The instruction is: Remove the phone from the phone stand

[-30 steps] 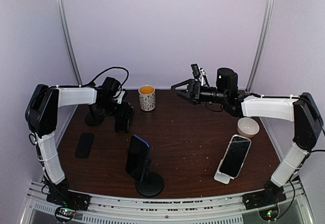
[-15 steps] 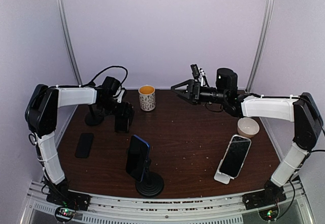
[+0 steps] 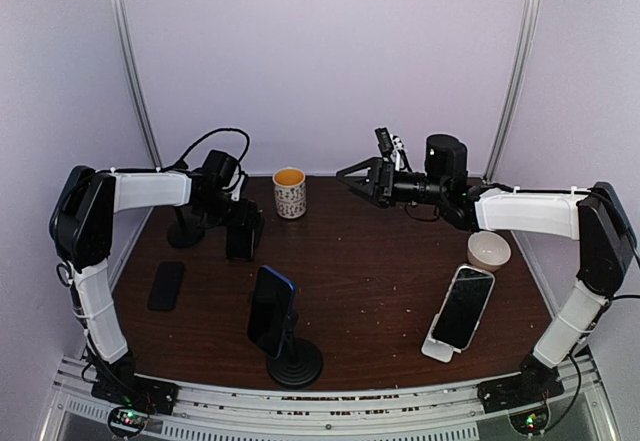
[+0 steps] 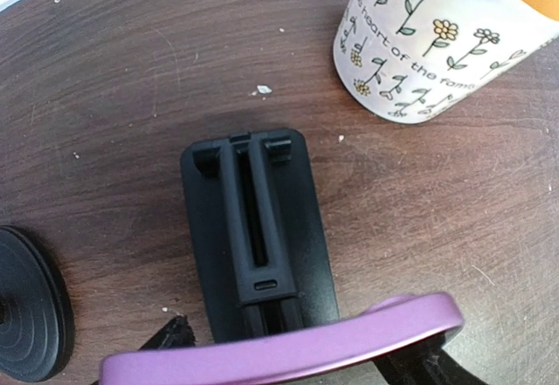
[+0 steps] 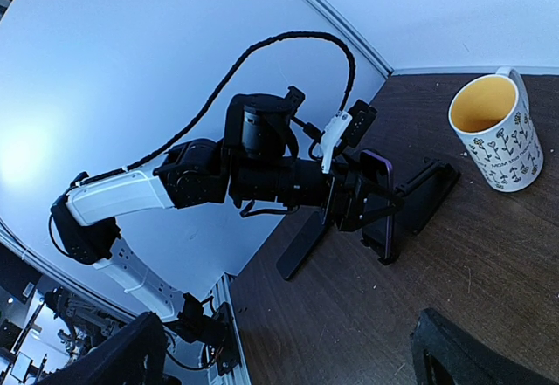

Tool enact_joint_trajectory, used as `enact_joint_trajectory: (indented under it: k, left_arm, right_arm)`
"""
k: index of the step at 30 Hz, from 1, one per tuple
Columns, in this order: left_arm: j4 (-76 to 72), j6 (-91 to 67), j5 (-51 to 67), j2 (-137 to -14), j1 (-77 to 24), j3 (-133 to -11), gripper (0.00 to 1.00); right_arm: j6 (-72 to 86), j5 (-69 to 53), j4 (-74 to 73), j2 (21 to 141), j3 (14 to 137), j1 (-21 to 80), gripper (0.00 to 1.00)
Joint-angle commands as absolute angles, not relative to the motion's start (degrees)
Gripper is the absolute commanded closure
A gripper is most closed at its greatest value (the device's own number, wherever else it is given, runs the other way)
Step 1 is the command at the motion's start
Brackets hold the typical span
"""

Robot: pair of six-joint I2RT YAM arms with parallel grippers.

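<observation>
My left gripper (image 3: 232, 213) is shut on a purple-edged phone (image 4: 288, 350), whose edge crosses the bottom of the left wrist view. Just beyond it the black phone stand (image 4: 255, 237) still has the phone resting on it. In the right wrist view the phone (image 5: 377, 203) is held upright in the left gripper (image 5: 354, 200), just in front of the leaning stand (image 5: 428, 195). Whether its lower end touches the table I cannot tell. In the top view the stand (image 3: 244, 233) sits at the back left. My right gripper (image 3: 358, 176) is open and empty, raised above the back middle of the table.
A flowered mug (image 3: 289, 192) stands right of the stand. A black round base (image 3: 185, 231) is to its left, and a dark phone (image 3: 166, 285) lies flat. A blue phone on a round stand (image 3: 272, 311) is near front; a phone on a white stand (image 3: 462, 308) and a bowl (image 3: 489, 251) are at right.
</observation>
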State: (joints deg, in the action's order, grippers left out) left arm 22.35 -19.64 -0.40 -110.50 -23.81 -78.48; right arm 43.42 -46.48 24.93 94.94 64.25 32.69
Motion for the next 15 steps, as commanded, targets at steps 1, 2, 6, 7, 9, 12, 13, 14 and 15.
enact_joint_trajectory:
  k: [1, 2, 6, 7, 9, 12, 13, 14, 15]
  left_arm:
    - [21.4, -20.2, -1.2, -106.5, -24.5, -79.2, 0.3]
    - [21.7, -20.2, -1.3, -105.8, -24.6, -79.3, 0.31]
    - [23.2, -19.9, -1.4, -103.5, -24.6, -80.0, 0.34]
    - [23.4, -19.7, -1.3, -102.9, -24.5, -80.1, 0.34]
    - [24.0, -19.6, -0.9, -102.2, -24.6, -80.5, 0.35]
    - [25.4, -19.8, -0.2, -101.1, -24.6, -81.1, 0.37]
    - [25.8, -19.8, -0.2, -100.4, -24.7, -81.2, 0.38]
    - [26.3, -19.7, -0.3, -99.8, -24.9, -81.1, 0.38]
    - [26.8, -19.7, -0.5, -99.0, -25.0, -80.9, 0.38]
  right_arm:
    - [42.8, -46.1, 25.3, 94.0, 65.0, 32.3, 0.0]
    - [42.8, -46.1, 25.4, 94.1, 65.0, 32.3, 0.0]
    - [42.9, -46.1, 25.5, 94.1, 65.0, 32.3, 0.0]
    - [43.0, -46.2, 25.7, 94.2, 65.0, 32.3, 0.0]
    - [43.3, -46.3, 26.3, 94.4, 64.7, 32.3, 0.0]
    - [43.6, -46.3, 26.9, 94.4, 64.3, 32.3, 0.0]
    - [43.7, -46.3, 26.9, 94.4, 64.2, 32.3, 0.0]
    - [43.6, -46.3, 26.9, 94.4, 64.2, 32.3, 0.0]
    - [43.6, -46.3, 26.9, 94.2, 64.1, 32.3, 0.0]
